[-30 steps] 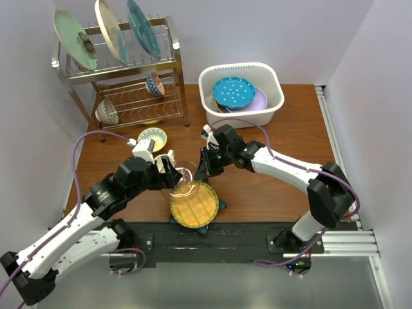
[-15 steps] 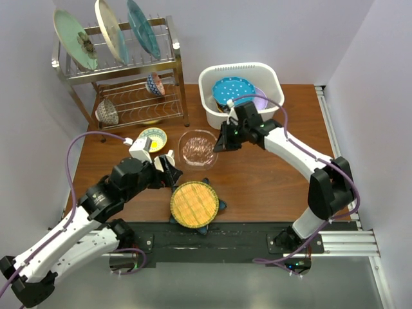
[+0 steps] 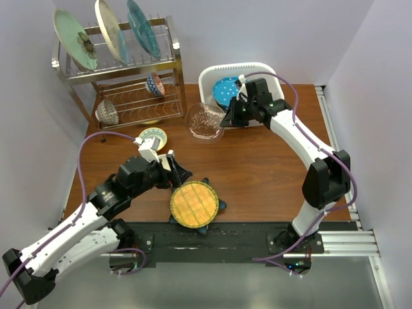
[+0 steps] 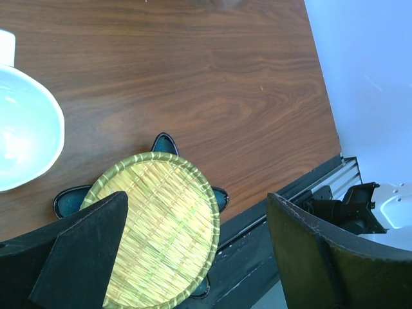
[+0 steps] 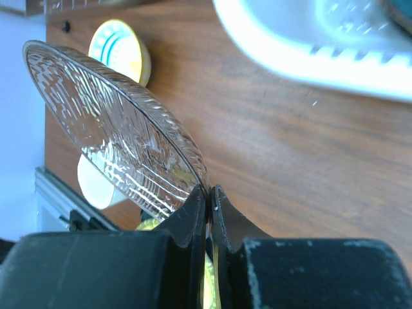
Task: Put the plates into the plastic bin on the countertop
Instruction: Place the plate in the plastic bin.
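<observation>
Glass plate carried beside plastic bin, tilted, stretching leftward

The dish rack stands back left on the table, three plates upright in its top tier. The plastic bin sits right of it, stacked plates inside. Between them the right end effector holds a glass plate aloft. At the front edge a woven plate lies on a star-shaped plate, with the left end effector just left of them
</observation>
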Motion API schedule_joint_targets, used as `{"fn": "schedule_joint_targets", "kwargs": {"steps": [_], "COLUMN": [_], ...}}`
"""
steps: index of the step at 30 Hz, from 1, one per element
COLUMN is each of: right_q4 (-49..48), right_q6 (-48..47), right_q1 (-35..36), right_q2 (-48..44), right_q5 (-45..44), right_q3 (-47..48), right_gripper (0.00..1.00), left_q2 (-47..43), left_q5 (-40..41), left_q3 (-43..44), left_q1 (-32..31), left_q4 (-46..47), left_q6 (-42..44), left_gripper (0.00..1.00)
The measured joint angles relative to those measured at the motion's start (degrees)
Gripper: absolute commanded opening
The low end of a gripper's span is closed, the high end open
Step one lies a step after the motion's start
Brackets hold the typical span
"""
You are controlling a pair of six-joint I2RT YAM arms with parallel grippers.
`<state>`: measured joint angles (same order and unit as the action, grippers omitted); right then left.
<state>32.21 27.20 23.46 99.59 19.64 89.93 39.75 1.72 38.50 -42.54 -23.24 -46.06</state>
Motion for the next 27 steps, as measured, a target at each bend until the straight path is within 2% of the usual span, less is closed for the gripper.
{"fn": "schedule_joint_targets", "kwargs": {"steps": [12,27], "right_q4": [3.8,3.5], "right_q6": [-1.6,-0.1], "right_q1": [-5.1,-13.7], "right_q2": [8.0,16.4], "right_q5": [-4.6,-3.9], "right_q3": [14.7,21.7], "right_gripper": [0.00,0.00], "left_q2": [0.3,3.6], "left_q5": [-2.3,-4.1], "left_q3": [-1.5,-1.8], "left_q1": [0.0,0.0], "left_q4": [2.3,5.1], "left_q6": [-0.8,-0.9], "left_gripper": [0.93,0.93]}}
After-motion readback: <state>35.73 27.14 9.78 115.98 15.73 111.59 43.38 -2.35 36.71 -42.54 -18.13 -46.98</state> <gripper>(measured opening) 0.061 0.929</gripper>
